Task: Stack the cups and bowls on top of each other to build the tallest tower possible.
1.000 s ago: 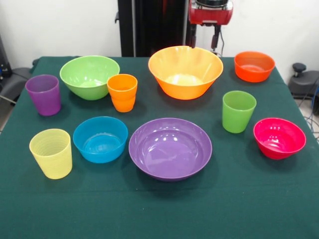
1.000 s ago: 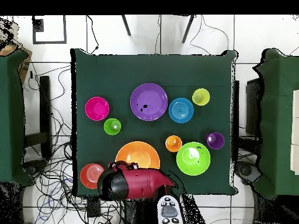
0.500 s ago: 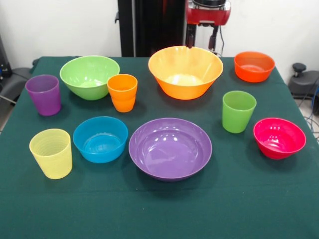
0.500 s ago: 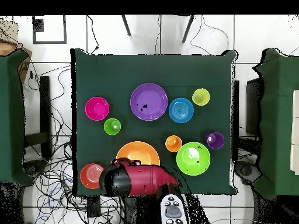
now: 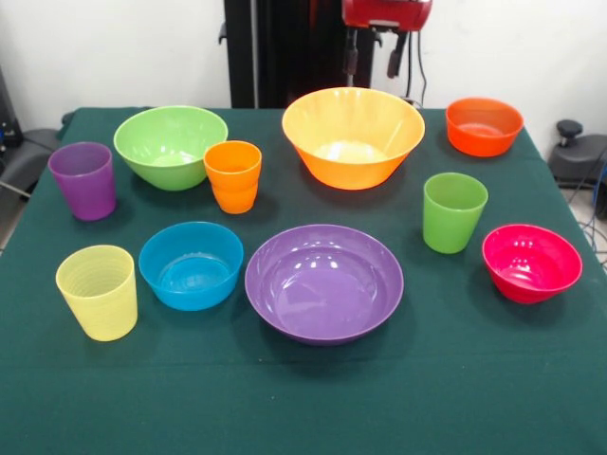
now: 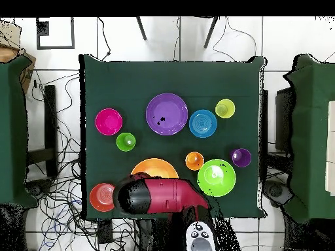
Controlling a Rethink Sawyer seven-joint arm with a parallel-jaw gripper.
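All bowls and cups stand apart and upright on the green table. The large orange-yellow bowl (image 5: 353,137) (image 6: 157,167) is at the far middle, and the purple bowl (image 5: 324,282) (image 6: 167,114) is in front of it. The light green bowl (image 5: 171,145), orange cup (image 5: 232,176), purple cup (image 5: 83,180), blue bowl (image 5: 191,264) and yellow cup (image 5: 98,291) are on the left. The orange-red bowl (image 5: 484,125), green cup (image 5: 453,211) and pink-red bowl (image 5: 531,263) are on the right. My gripper (image 5: 373,55) hangs open and empty above the orange-yellow bowl's far rim.
The black pedestal (image 5: 285,47) stands behind the table's far edge. In the overhead view the red arm (image 6: 157,195) covers part of the orange-yellow bowl. Other green tables (image 6: 13,131) stand to both sides, and cables (image 6: 62,196) lie on the floor.
The gripper has risen and shifted a little left in the front view. In the overhead view the arm's head has moved further over the orange-yellow bowl. The cups and bowls have not moved.
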